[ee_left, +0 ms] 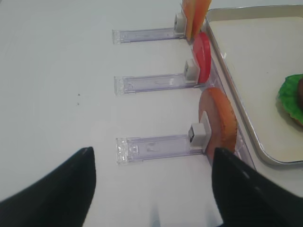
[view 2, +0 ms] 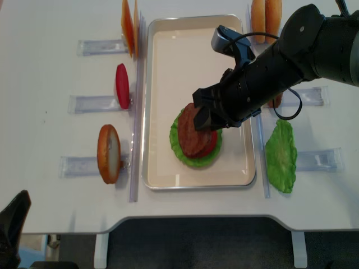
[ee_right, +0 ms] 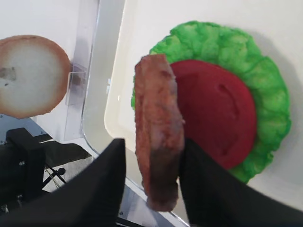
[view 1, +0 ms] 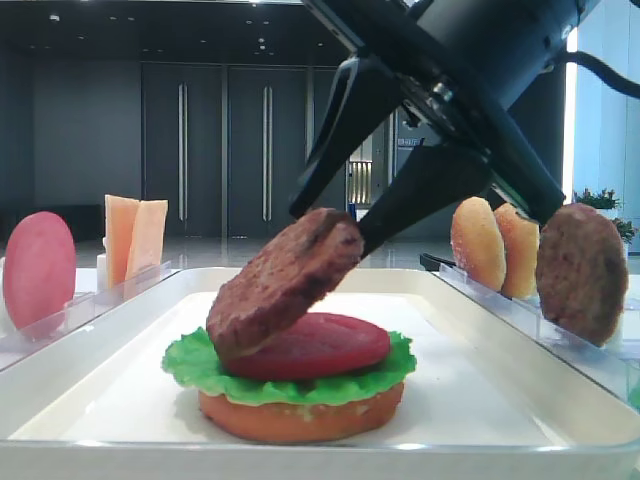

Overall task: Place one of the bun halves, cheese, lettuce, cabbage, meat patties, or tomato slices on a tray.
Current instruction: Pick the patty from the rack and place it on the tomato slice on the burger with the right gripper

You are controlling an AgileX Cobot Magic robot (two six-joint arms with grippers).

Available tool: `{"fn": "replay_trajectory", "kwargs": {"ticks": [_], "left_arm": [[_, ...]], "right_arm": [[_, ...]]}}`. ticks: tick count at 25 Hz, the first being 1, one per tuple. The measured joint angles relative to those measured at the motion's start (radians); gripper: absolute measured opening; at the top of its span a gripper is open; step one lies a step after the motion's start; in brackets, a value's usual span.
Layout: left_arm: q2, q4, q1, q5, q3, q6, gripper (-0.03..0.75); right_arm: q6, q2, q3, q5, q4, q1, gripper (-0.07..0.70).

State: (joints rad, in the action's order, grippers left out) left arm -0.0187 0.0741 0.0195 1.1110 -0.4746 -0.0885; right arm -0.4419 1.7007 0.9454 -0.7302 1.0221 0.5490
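On the white tray [view 1: 100, 400] stands a stack: a bun half [view 1: 300, 418], a green lettuce leaf [view 1: 190, 365] and a red tomato slice [view 1: 330, 345]. A brown meat patty [view 1: 285, 285] leans tilted, its low edge on the tomato slice and its high edge between the fingers of my right gripper [view 1: 335, 225]. In the right wrist view the patty [ee_right: 158, 137] touches the right finger while a gap shows at the left finger, so the jaws stand open around it. My left gripper [ee_left: 152, 151] is open over bare table left of the tray, holding nothing.
Clear racks line both long sides of the tray. The left ones hold cheese slices [view 1: 135, 235], a tomato slice [view 1: 38, 270] and a bun half [ee_left: 218, 120]. The right ones hold bun halves [view 1: 480, 243], a patty [view 1: 580, 270] and a lettuce leaf [view 2: 280, 154].
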Motion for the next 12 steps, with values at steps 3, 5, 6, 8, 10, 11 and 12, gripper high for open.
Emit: {"fn": "replay_trajectory", "kwargs": {"ticks": [3,5,6,8,10,11,12], "left_arm": [[0.0,0.0,0.0,0.0,0.0,0.0,0.578],[0.0,0.0,0.0,0.0,0.0,0.0,0.578],[0.0,0.0,0.0,0.0,0.0,0.0,0.578],[0.0,0.0,0.0,0.0,0.0,0.0,0.578],[0.0,0.0,0.0,0.0,0.0,0.0,0.578],[0.0,0.0,0.0,0.0,0.0,0.0,0.578],[0.0,0.0,0.0,0.0,0.0,0.0,0.578]], "right_arm": [[0.021,0.0,0.0,0.0,-0.013,0.0,0.311],[0.034,0.0,0.0,0.001,-0.027,0.0,0.35],[0.037,0.0,0.0,0.001,-0.029,0.0,0.368],[0.041,0.0,0.0,0.001,-0.032,0.0,0.41],[0.042,0.0,0.0,0.001,-0.034,0.0,0.44],[0.042,0.0,0.0,0.001,-0.035,0.0,0.456],[0.042,0.0,0.0,0.002,-0.035,0.0,0.465]]}}
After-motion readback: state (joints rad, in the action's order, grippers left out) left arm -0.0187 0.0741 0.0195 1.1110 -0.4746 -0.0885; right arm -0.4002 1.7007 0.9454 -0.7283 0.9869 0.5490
